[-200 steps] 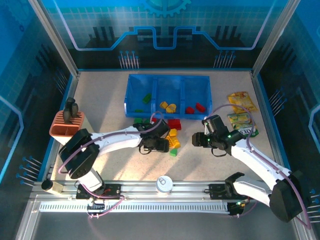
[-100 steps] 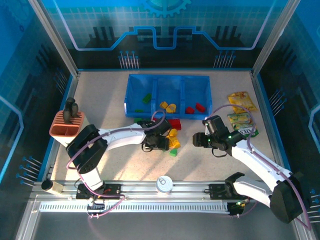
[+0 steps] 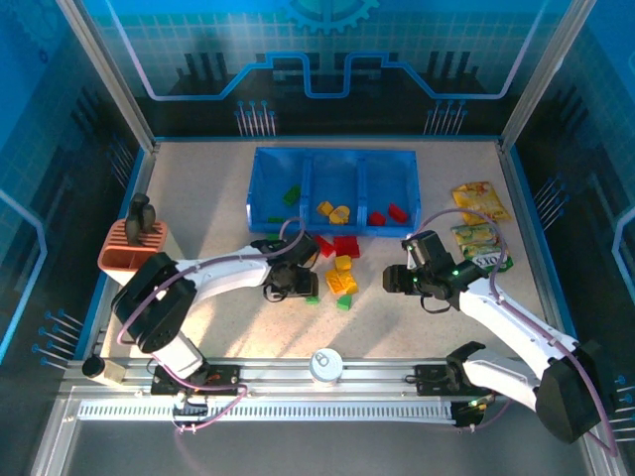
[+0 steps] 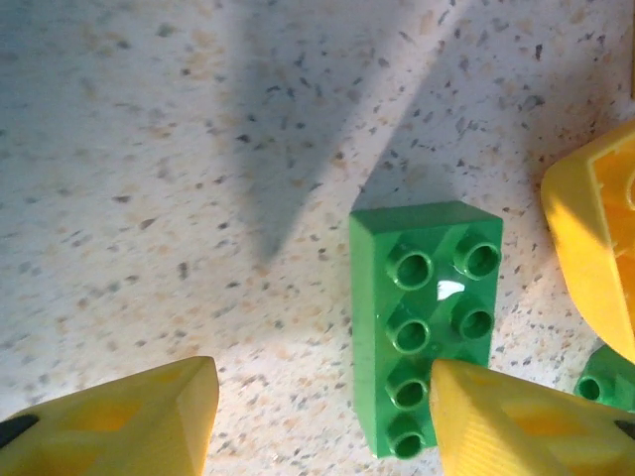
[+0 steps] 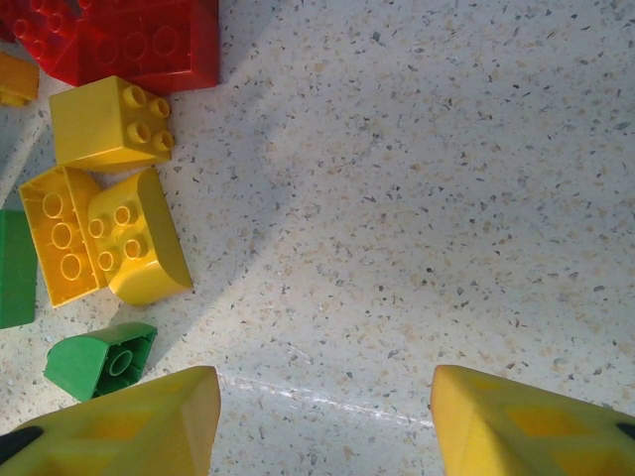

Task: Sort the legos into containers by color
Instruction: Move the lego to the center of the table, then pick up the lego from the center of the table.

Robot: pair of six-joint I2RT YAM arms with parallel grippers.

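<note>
A green lego [image 4: 422, 317] lies flat on the table, studs up. My left gripper [image 4: 322, 416] stands open over it, and the right fingertip [image 4: 516, 416] overlaps the brick's lower right corner. In the top view the left gripper [image 3: 294, 288] is just left of a loose pile of red [image 3: 345, 245], yellow [image 3: 342, 283] and green legos [image 3: 343, 302]. The blue tray of containers [image 3: 332, 155] holds green, yellow and red bricks in its left, middle and right compartments. My right gripper [image 3: 394, 280] [image 5: 322, 416] hangs open over bare table, right of the pile, with yellow bricks [image 5: 99, 248] to its left.
A salmon ridged holder [image 3: 134, 250] stands at the left edge. Yellow snack packets [image 3: 478, 200] lie at the right, beside the right arm. A white round knob [image 3: 325, 364] sits on the near rail. A yellow brick [image 4: 595, 258] lies close to the right of the green one.
My left gripper has slid left, off the yellow bricks, and its jaws have narrowed a little. The right arm has not moved.
</note>
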